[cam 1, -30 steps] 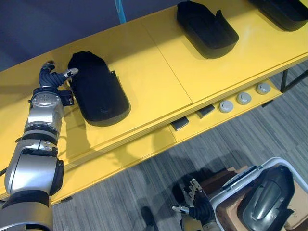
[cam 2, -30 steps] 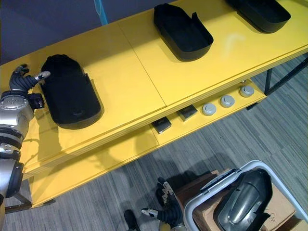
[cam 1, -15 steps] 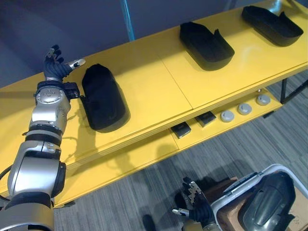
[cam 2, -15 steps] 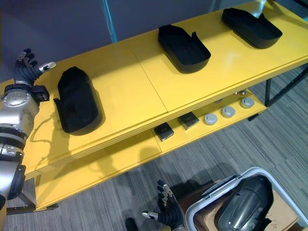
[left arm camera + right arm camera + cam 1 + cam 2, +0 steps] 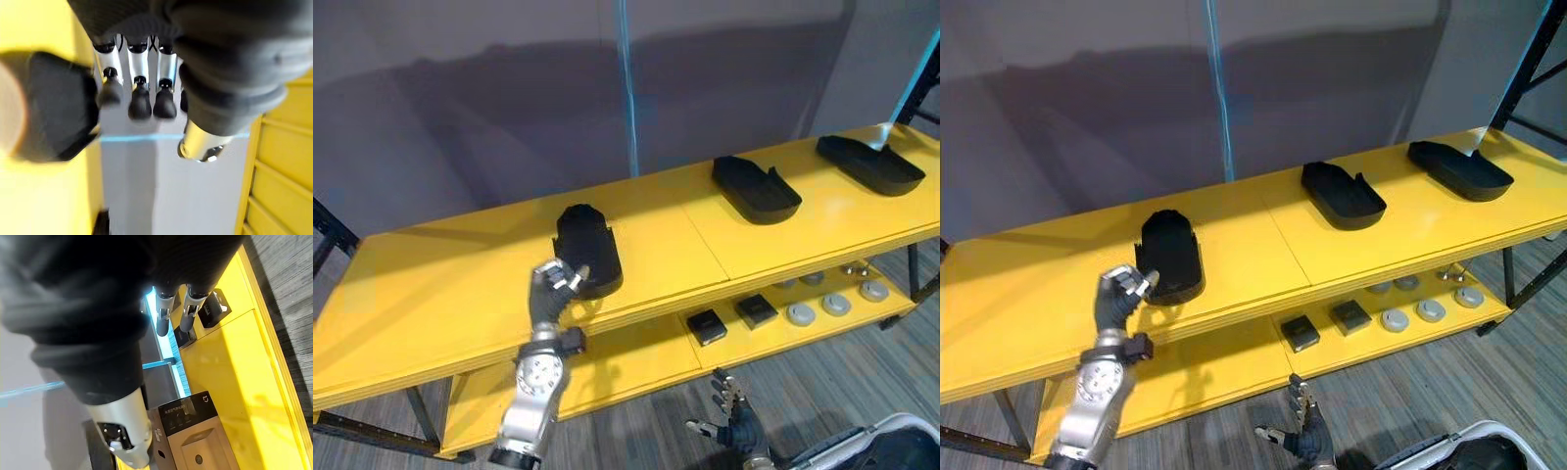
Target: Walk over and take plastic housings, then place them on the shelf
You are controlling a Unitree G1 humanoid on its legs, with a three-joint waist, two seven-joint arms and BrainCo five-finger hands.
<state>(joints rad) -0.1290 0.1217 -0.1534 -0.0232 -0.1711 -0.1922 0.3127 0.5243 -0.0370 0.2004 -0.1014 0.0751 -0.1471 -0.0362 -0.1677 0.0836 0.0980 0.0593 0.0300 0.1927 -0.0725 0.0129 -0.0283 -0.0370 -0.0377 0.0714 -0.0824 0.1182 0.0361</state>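
Yellow shelf (image 5: pixel 431 294): three black plastic housings (image 5: pixel 756 188) on top. Left hand (image 5: pixel 551 292) before leftmost housing (image 5: pixel 588 257), fingers relaxed, empty. Right hand (image 5: pixel 736 429) low, fingers spread, empty.

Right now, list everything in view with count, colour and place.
shelf: one, yellow, two boards, against the grey wall
plastic housings: three, black, top board, spaced apart: left housing, middle housing, right housing
small boxes: two, black, lower board
discs: several, grey, lower board, right of the boxes
bin: one, white rim, floor, lower right
left robot hand: mostly closed, raised before the left housing
right robot hand: open, low over the floor
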